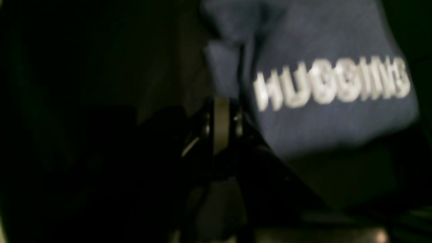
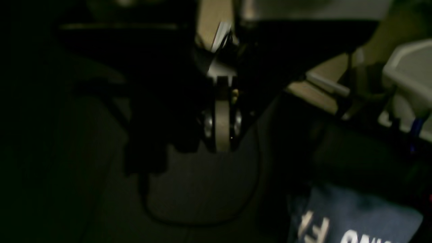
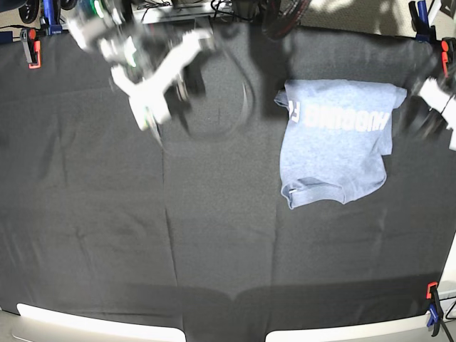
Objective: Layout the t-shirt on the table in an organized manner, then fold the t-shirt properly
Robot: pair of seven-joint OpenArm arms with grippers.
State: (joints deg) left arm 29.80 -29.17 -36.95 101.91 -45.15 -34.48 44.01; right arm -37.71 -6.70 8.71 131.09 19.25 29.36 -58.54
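T-shirt [image 3: 340,139] sits bunched at upper right of the counter [image 3: 142,235], neither end effector holding it: left [image 1: 221,126] and right [image 2: 222,126] both pressed together. Risk: pinching doubled layers, dragging it crooked.

A robotics lab test bench

A black cloth covers the bench [image 3: 107,235], pinned by red and blue clamps [image 3: 31,47] at ten, two and four o'clock; cables and equipment crowd the far edge [image 3: 171,8] at twelve, and two white robot arms [image 3: 153,68] reach in.
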